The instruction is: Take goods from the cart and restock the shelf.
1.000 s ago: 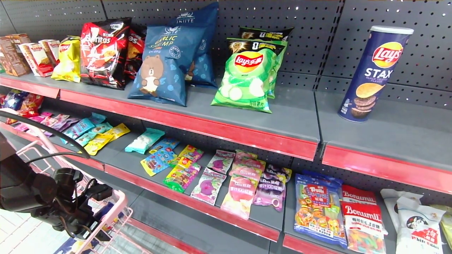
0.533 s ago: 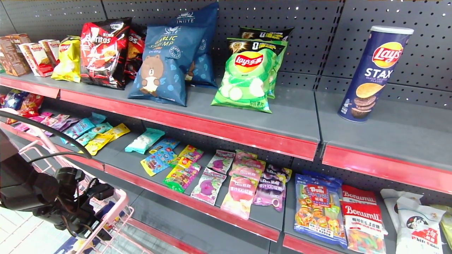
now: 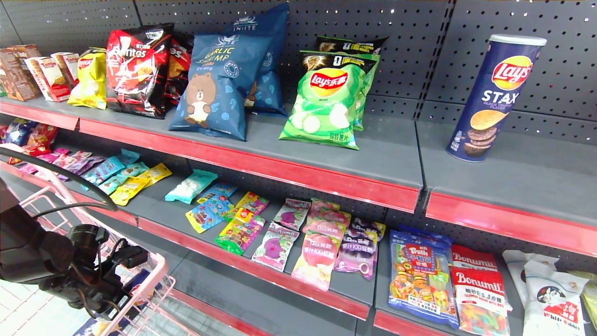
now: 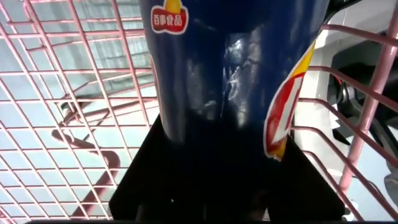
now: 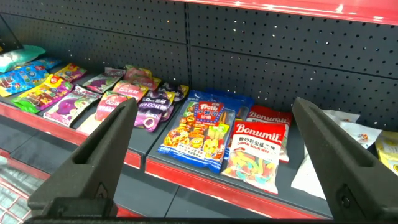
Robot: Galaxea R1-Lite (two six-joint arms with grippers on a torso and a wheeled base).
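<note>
Left wrist view: the blue can (image 4: 230, 93) lies in the cart (image 4: 74, 93), right against my left gripper (image 4: 227, 186), long axis pointing straight away. I grip it. My right gripper (image 5: 217, 155) gapes empty toward the shelf (image 5: 37, 124).

A dark grey pegboard wall (image 3: 419, 28) stood before me, small glints of light caught in its holes. Against that pegboard ran grey shelf boards (image 3: 392, 154) in tiers, each fronted by a red edge strip (image 3: 261, 169). Below the pegboard, to my left, lay pale tiled floor (image 3: 21, 312).
</note>
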